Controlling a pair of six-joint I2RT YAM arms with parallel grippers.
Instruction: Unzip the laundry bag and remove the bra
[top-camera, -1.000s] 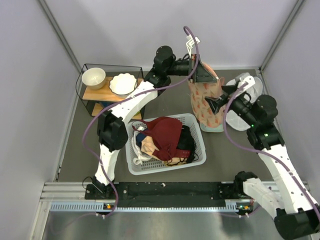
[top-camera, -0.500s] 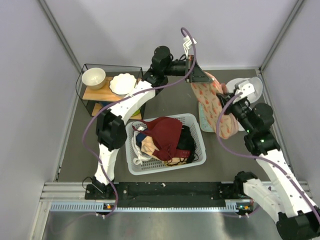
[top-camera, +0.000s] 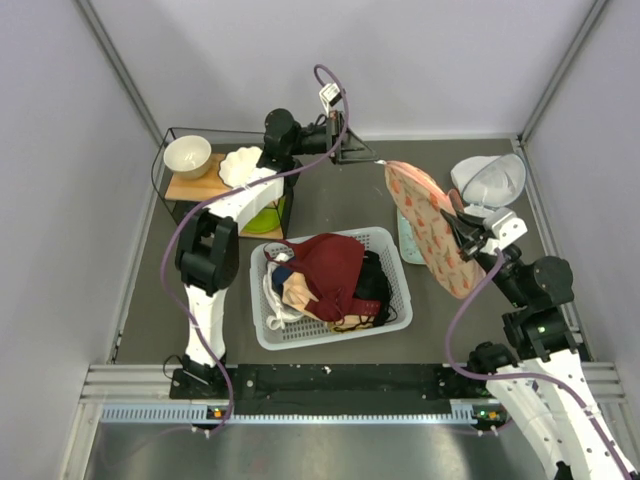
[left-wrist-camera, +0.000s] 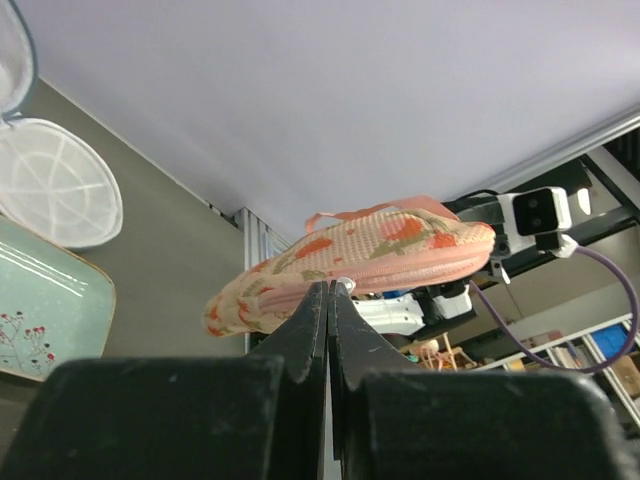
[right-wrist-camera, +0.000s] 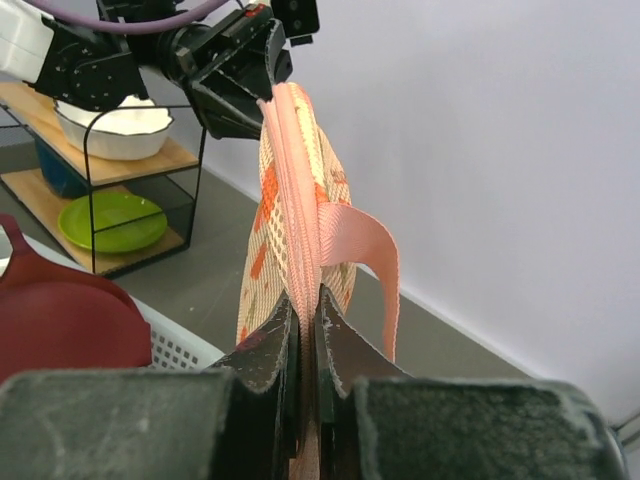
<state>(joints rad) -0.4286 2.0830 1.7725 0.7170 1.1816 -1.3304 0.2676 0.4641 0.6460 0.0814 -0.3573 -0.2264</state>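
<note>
Nearest, in the middle of the table, stands the white basket, heaped with a maroon garment and darker pieces; no bright red bra can be made out there or in any view, and it is judged to lie inside the pouch. Just beyond and to the right, the right gripper is closed tight on the seam edge of the laundry bag, beside a loose peach strap loop. The bag is held off the table, edge up, above the pale mint tray. Its long axis runs from near right to far left. At the far-left end the left gripper is pinched together on a small pale tab at the seam, taken to be the zip pull, though its fingers hide most of it. From the right wrist the seam reads as closed along its visible length, so unzipping is judged barely begun. The governing relation is that the bag lies strung between the two grippers, its seam in line with both; the pull sits at the left gripper, and the rest of the bag extends from it toward the near right. The slider would need to travel along that line while the right gripper holds the fabric taut. Risk noted: the tab slipping from the pinch. Farther off are a white mesh dome at the right and a wire rack with bowls at the far left.
</note>
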